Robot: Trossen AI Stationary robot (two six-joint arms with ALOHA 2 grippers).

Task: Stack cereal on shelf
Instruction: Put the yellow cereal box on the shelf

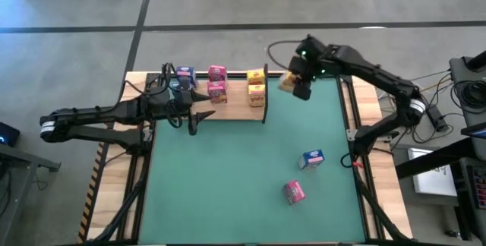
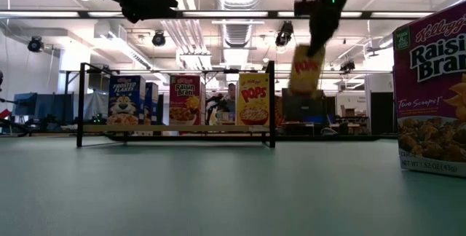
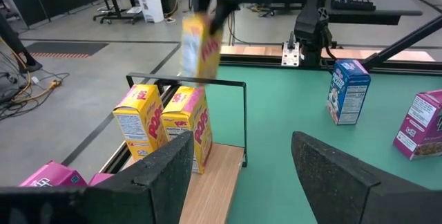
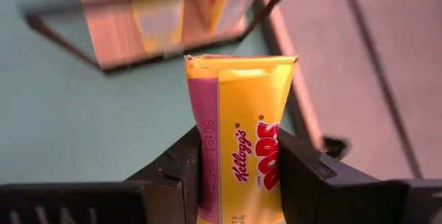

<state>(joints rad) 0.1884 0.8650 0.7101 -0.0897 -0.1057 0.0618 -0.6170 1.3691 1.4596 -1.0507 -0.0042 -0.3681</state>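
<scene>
The light-wood shelf [image 1: 235, 111] stands at the table's far side. On it stand two blue cereal boxes [image 1: 184, 77], two pink ones [image 1: 217, 83] and two yellow ones [image 1: 257, 85]. Just right of the shelf, my right gripper [image 1: 300, 85] is shut on a third yellow cereal box [image 1: 287, 83], in the air above the green mat [image 2: 307, 68]. My left gripper [image 1: 193, 118] hovers open over the shelf's near edge, empty [image 3: 242, 175]. A blue box [image 1: 312, 159] and a pink box [image 1: 294, 191] stand on the mat at the near right. My right gripper pinches the yellow box between its two fingers [image 4: 173, 175], on opposite sides of the box's upper end [image 4: 238, 182]. The fingers slant down from the table's right. The box hangs below them, slightly tilted and lifted clear of mat and shelf [image 2: 306, 83].
The shelf's thin black frame posts [image 3: 245, 113] rise at its right end, close to the held box. The pink box fills the low view's right edge [image 2: 433, 97]. Bare green mat [image 1: 228, 178] lies in front of the shelf.
</scene>
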